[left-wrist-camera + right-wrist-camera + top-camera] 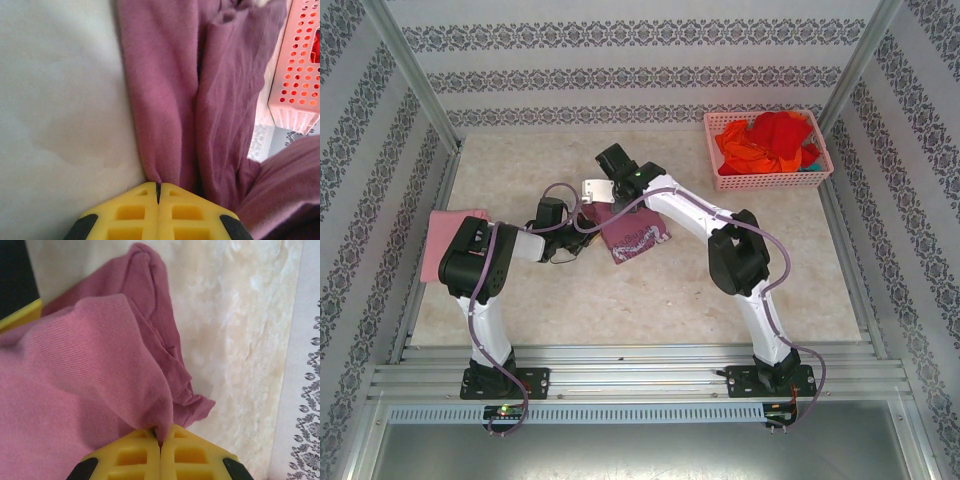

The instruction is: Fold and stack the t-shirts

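Note:
A dusty mauve t-shirt (638,234) lies bunched at the table's centre, and both grippers hold it. My left gripper (582,224) is at the shirt's left side; in the left wrist view its yellow fingers (135,210) are shut on a fold of the mauve cloth (200,100). My right gripper (608,205) reaches in from the far side, and its jaws are shut on a pinch of the same shirt (100,370). A light pink t-shirt (446,238) lies folded at the table's left edge. Red and orange t-shirts (775,140) are heaped in the basket.
The pink lattice basket (720,180) stands at the back right corner and shows at the right of the left wrist view (297,65). Patterned walls and metal frame posts (415,75) enclose the marble-look table (670,300).

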Robot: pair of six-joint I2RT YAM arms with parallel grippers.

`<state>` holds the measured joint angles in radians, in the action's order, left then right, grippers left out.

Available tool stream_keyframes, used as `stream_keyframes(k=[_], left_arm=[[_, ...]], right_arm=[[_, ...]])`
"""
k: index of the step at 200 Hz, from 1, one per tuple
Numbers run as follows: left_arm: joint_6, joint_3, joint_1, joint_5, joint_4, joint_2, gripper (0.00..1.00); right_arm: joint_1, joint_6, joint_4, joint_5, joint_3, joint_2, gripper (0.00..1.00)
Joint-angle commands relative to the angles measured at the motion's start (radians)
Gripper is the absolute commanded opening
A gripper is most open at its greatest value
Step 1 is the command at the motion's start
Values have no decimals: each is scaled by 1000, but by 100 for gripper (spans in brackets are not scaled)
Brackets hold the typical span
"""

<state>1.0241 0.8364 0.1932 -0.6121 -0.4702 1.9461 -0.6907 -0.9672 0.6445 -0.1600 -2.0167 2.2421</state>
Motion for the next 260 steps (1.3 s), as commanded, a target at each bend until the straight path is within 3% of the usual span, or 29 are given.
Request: stream_keyframes(k=[1,166,175,186,200,233,260], left_arm=[[-48,-33,-4,98,134,109,0],[-44,-46,-26,84,116,124,0],[-43,-53,-27,84,112,120,0],[-41,-60,-26,87,110,114,0],[-37,-71,-29,91,105,104,0],[-27,-97,-31,99,94,77,0],[-22,-141,-31,118,81,24,6]], right_arm=[[11,19,-62,-5,-42,23,0],[10,51,-154,143,-118,145,0],[12,58,-155,146,-127,151,8],[12,73,-160,153,-126,147,29],[14,101,-192,168,-96,116,44],[37,224,-353,210,66,-16,62],[75,443,-508,209,233,-127,65]])
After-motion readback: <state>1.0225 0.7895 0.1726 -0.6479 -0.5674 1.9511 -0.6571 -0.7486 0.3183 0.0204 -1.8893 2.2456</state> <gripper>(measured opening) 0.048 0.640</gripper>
